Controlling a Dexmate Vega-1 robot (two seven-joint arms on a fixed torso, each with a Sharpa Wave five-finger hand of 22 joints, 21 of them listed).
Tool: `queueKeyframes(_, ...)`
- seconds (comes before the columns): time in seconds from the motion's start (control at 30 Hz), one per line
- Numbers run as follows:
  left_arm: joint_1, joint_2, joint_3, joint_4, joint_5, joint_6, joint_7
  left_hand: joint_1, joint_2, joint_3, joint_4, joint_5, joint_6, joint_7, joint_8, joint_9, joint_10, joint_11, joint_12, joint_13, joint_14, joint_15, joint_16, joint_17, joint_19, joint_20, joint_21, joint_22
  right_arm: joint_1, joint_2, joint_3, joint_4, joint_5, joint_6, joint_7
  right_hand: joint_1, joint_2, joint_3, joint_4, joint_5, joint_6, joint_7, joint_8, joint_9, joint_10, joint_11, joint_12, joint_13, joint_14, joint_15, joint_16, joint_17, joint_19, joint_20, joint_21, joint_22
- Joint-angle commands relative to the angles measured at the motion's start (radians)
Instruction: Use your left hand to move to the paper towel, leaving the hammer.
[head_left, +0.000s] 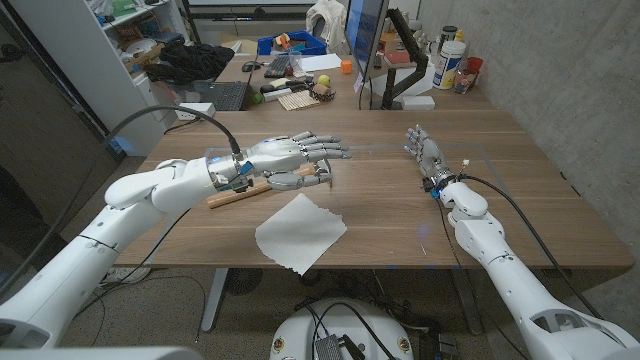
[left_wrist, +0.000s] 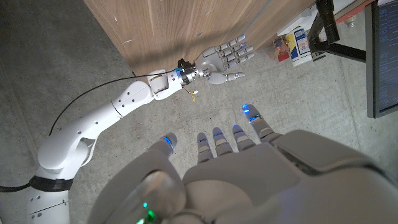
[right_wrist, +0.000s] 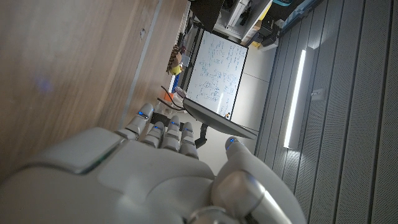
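Observation:
The white paper towel lies flat on the wooden table, near its front edge. Behind it lies the hammer, its wooden handle pointing left and its head under my left hand's fingertips. My left hand hovers over the hammer with fingers stretched out to the right and holds nothing. In the left wrist view that hand shows spread fingers with nothing in them. My right hand stands on the right side of the table, fingers apart and pointing away, and it is also seen as the right hand.
A second desk behind the table carries a monitor, a laptop, bottles and clutter. A shelf stands at the back left. Bare wood lies between the paper towel and my right arm.

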Motion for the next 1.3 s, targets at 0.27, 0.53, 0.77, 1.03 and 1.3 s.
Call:
queueKeyframes(0.27,0.001,0.023,0.032,0.017,-0.053,0.011,-0.066,0.01,-0.004,0.001,-0.007,0.009,0.009,-0.001,0.002,0.002,0.005,-0.006,-0.004,0.003,0.003,-0.041,0.002,0.004,0.004,-0.008,-0.005,0.002,0.014,0.007,-0.012,0.018,-0.005,0.003,0.0,-0.013,0.005,0.001,0.005,0.008,0.004,-0.002,0.004,0.005,0.005,-0.005,-0.001,0.004,0.0,0.004,0.0,0.0,0.005,-0.021,-0.006,0.001)
queueKeyframes(0.53,0.007,0.028,0.048,0.018,-0.089,0.024,-0.1,0.011,-0.005,0.0,-0.007,0.011,0.011,0.002,0.0,0.002,0.004,-0.003,-0.007,0.004,0.0,-0.039,-0.002,0.004,0.002,-0.008,-0.008,0.002,0.02,0.007,-0.016,0.029,-0.004,0.005,0.007,-0.013,0.005,0.001,0.005,0.008,0.004,-0.003,0.004,0.005,0.005,-0.005,-0.001,0.004,0.0,0.005,0.0,-0.001,0.006,-0.021,-0.008,0.001)
queueKeyframes(0.77,0.011,0.031,0.057,0.011,-0.094,0.033,-0.121,0.012,-0.004,0.0,-0.007,0.013,0.01,0.002,-0.002,0.002,0.003,-0.002,-0.009,0.004,-0.001,-0.039,-0.004,0.004,0.002,-0.009,-0.009,0.002,0.02,0.006,-0.015,0.034,-0.001,0.008,0.011,-0.013,0.005,0.001,0.006,0.008,0.004,-0.002,0.004,0.005,0.005,-0.004,0.0,0.004,0.0,0.006,0.0,-0.001,0.007,-0.021,-0.01,0.001)
queueKeyframes(1.03,0.015,0.027,0.06,0.001,-0.092,0.046,-0.128,0.013,-0.004,0.0,-0.007,0.015,0.012,0.002,-0.003,0.002,0.002,-0.002,-0.012,0.004,-0.001,-0.039,-0.005,0.004,0.003,-0.01,-0.011,0.003,0.015,0.001,-0.012,0.031,0.005,0.006,0.018,-0.013,0.004,0.001,0.006,0.008,0.004,-0.002,0.004,0.005,0.006,-0.003,0.0,0.004,0.0,0.009,0.0,-0.001,0.007,-0.02,-0.012,0.001)
queueKeyframes(1.3,0.018,0.026,0.072,-0.002,-0.078,0.058,-0.134,0.015,-0.004,0.0,-0.007,0.017,0.015,0.003,-0.004,0.002,0.002,-0.004,-0.013,0.004,-0.001,-0.04,-0.007,0.005,0.004,-0.01,-0.012,0.003,0.007,-0.004,-0.006,0.025,0.008,0.007,0.02,-0.013,0.004,0.001,0.006,0.009,0.003,-0.004,0.004,0.005,0.005,-0.005,-0.001,0.004,0.0,0.009,0.0,-0.001,0.007,-0.02,-0.014,0.001)
